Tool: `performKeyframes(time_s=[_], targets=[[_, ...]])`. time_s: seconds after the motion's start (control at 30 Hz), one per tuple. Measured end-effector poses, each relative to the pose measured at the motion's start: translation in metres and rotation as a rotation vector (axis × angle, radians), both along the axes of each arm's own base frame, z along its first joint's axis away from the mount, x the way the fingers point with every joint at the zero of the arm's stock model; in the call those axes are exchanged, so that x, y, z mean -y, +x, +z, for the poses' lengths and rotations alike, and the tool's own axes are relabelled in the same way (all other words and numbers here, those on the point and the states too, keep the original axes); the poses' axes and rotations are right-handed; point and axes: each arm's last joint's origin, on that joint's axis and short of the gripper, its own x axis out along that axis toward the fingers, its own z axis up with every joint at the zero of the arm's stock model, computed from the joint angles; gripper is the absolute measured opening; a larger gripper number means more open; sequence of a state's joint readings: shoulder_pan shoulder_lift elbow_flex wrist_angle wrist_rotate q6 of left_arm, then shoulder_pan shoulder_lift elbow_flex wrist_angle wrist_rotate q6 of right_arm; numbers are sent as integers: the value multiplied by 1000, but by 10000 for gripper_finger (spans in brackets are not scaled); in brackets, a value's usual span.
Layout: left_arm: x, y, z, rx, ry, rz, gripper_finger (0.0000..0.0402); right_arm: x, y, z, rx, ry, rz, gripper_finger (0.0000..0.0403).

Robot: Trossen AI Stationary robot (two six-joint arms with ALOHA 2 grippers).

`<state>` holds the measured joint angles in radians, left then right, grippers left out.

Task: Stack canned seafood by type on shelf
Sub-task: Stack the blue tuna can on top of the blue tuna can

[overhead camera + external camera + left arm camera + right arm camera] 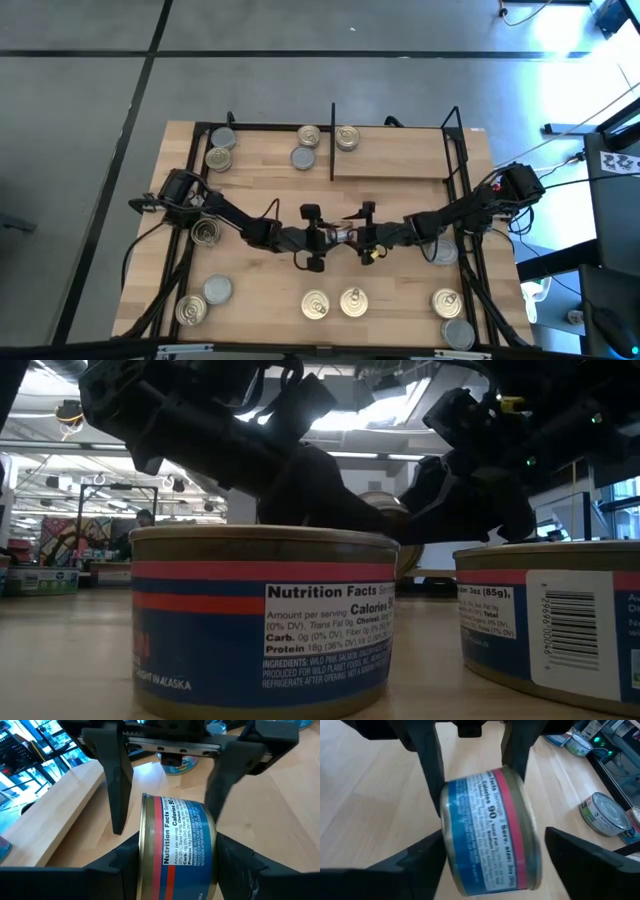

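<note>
Meeting over the middle of the light-wood bench (400, 210), the two dark arms faced each other with one small round blue-and-red-labelled metal tin (340, 235) between them. The left gripper (167, 857) was clamped on that tin, a finger pressed against each flat end, so the tin lay on its side with its label turned up. The right gripper (492, 852) sat around the same tin from the opposite side; its fingers (585, 865) stood apart, with a gap showing beside the tin's end, and I could not tell whether they touched it.

At the far edge of the bench stood the shelf (395, 165), a light-wood plank bay edged by thin black bars with a black upright divider (332, 140). One gold-lidded tin (309, 135) and one grey-lidded tin (303, 158) lay just left of the divider, and one gold-lidded tin (347, 138) just right of it. More tins (219, 150) lay at the far left corner. Along the near edge, other tins (333, 302) sat spread in a row, well apart from the shelf.
</note>
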<state>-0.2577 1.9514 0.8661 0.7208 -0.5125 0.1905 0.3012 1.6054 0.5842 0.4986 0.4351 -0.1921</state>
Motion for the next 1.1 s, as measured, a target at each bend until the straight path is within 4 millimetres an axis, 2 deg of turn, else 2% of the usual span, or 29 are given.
performKeyframes(time_s=[0.2,0.4,0.53,0.67,0.8,0.93,1.1], targets=[[0,0,0,1,-8,-9,196,0,-1,-1,-18,-19,17,203],[0,-1,4,0,-8,2,219,0,0,-1,-13,-19,7,200],[1,-8,21,-27,-32,9,250,2,-3,2,-16,-33,-19,200],[1,-23,40,-107,-79,31,262,6,-10,15,-22,-74,-84,200],[3,-40,50,-181,-139,58,264,13,-21,32,-13,-154,-189,200],[6,-53,43,-193,-190,71,264,20,-33,48,-19,-315,-290,200],[9,-63,31,-153,-243,65,264,42,-36,65,-36,-466,-422,200]])
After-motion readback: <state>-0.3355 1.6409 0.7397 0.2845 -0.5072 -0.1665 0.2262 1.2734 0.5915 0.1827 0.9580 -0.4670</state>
